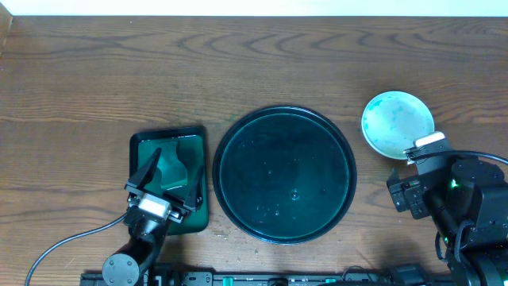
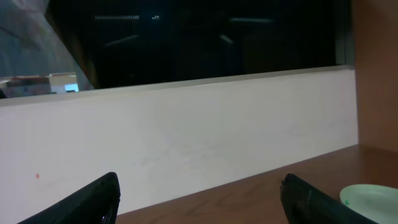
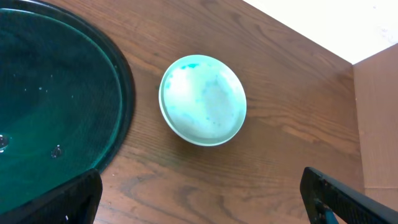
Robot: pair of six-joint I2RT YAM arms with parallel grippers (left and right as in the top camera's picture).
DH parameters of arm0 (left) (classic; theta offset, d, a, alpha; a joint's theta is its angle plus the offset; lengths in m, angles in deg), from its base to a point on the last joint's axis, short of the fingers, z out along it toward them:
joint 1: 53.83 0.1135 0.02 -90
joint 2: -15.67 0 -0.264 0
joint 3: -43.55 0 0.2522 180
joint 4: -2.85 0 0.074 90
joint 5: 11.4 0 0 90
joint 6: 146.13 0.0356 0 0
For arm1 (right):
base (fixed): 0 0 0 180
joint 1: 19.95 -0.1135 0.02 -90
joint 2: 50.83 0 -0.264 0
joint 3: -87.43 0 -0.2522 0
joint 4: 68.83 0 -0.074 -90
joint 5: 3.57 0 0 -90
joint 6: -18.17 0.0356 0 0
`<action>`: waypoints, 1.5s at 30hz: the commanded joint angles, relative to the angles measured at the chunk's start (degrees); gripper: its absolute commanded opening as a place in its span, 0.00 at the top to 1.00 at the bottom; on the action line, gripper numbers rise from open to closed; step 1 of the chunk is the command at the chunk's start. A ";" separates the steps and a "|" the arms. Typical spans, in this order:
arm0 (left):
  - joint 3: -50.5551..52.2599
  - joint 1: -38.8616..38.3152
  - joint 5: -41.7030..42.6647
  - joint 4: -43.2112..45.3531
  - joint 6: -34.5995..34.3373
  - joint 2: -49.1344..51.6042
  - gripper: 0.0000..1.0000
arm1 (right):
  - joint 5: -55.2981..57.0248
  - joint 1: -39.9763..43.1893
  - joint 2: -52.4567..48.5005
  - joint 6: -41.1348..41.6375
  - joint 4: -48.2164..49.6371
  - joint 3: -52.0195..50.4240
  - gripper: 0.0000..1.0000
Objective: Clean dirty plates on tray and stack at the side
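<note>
The large round dark tray point(image 1: 343, 176) lies in the middle of the table with only water drops on it; its rim also shows in the right wrist view point(image 3: 127, 93). A white plate point(image 1: 397, 123) with faint teal smears sits on the wood to the tray's right, and I cannot tell whether others lie under it. It also shows in the right wrist view point(image 3: 203, 99) and the left wrist view point(image 2: 372, 199). My right gripper point(image 3: 200, 179) is open and empty, just short of the plate. My left gripper point(image 1: 168, 179) is open and empty above the rectangular green tray.
A small rectangular green tray point(image 1: 143, 147) sits left of the round tray with a teal-green cloth or sponge point(image 1: 178, 164) in it. A white wall point(image 2: 186, 143) runs along the table's far edge. A cardboard box point(image 3: 376, 118) stands at the far right.
</note>
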 commanded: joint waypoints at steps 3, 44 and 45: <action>1.01 -2.25 -4.94 0.39 -0.39 -0.48 0.17 | -0.02 -0.57 -0.02 -0.39 -0.04 0.79 0.01; 3.13 -2.12 -13.86 -27.45 -0.39 -0.35 0.17 | -0.02 -0.57 -0.02 -0.39 -0.02 0.79 0.01; 3.13 -2.12 -13.86 -27.45 -0.39 -0.35 0.17 | -0.02 -0.57 -0.02 -0.39 -0.02 0.79 0.01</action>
